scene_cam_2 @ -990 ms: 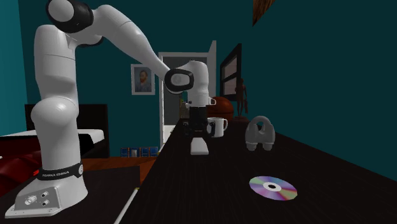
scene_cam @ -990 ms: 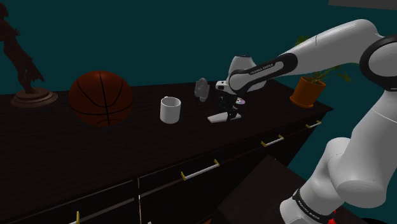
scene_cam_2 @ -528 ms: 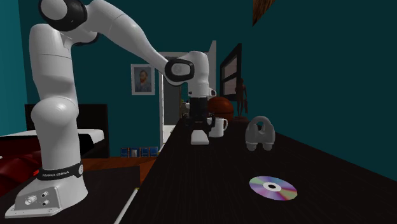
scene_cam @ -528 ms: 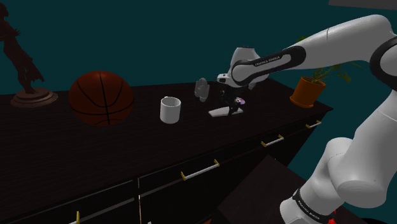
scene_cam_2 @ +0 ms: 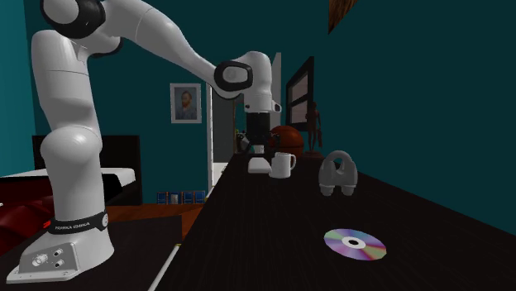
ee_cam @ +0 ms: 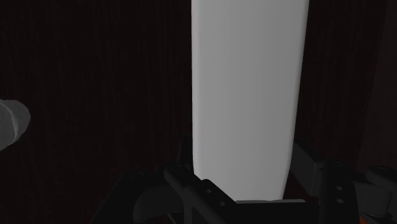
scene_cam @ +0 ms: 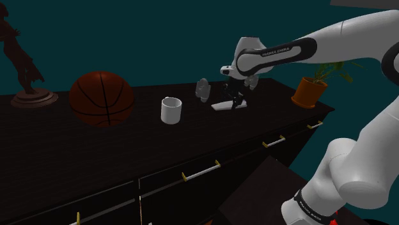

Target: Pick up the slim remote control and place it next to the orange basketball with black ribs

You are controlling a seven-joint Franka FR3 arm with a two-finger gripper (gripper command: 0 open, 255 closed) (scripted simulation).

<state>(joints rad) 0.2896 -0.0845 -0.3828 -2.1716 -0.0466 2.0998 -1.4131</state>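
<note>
The slim pale remote control [scene_cam: 221, 106], judged light, stiff and rather slippery, is clamped near one end by the gripper [scene_cam: 234, 101] and held low over the dark cabinet top [scene_cam: 121, 148], well apart from the basketball [scene_cam: 101, 98].

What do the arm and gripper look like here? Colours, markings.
White arm of rounded links with dark joints. A black band lettered FRANKA EMIKA wraps the forearm, and another sits just above the base. The two-finger gripper is all black.

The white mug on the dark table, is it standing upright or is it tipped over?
Upright: the mug stands on its base, with its open rim facing up.
</note>
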